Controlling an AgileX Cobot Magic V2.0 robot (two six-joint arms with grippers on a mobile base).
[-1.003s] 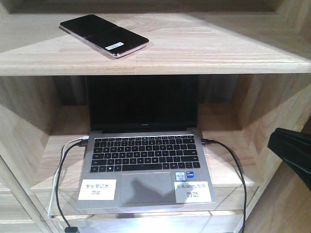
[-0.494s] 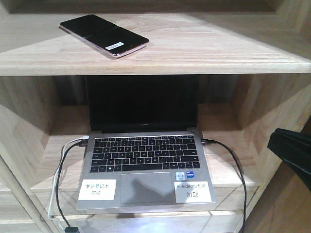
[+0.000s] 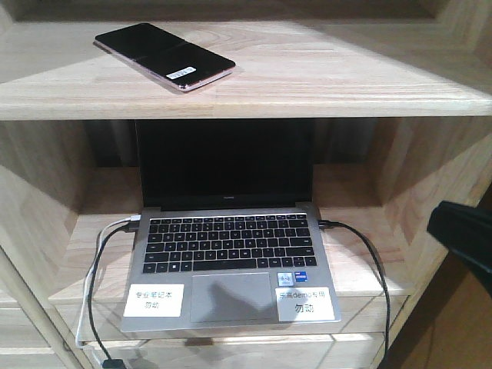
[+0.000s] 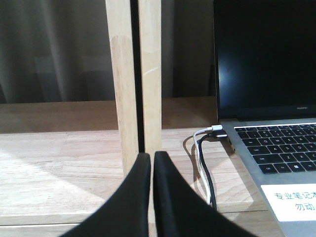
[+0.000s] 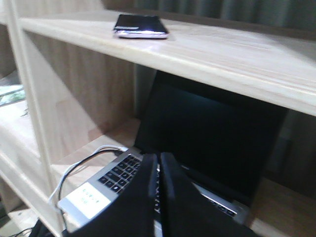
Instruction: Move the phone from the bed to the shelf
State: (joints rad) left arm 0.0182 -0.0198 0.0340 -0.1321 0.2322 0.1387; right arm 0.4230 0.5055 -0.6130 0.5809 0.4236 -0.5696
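We see the phone [image 3: 164, 57] resting on the shelf [image 3: 323, 77] above the laptop [image 3: 231, 231]; our right arm has retreated slightly, both fingers together, task done

The laptop [image 4: 276, 148] runs off the left-wrist view's right edge, its white label [image 4: 291, 201] cut mid-print.

the left claw [image 4: 152, 157] points forward and level, its two black fingers [image 4: 133, 197] pressed together with only a thin seam between them, holding nothing. the right claw [image 5: 159, 159] is likewise closed and empty, its dark body showing at the front view's right edge [image 3: 465, 234].
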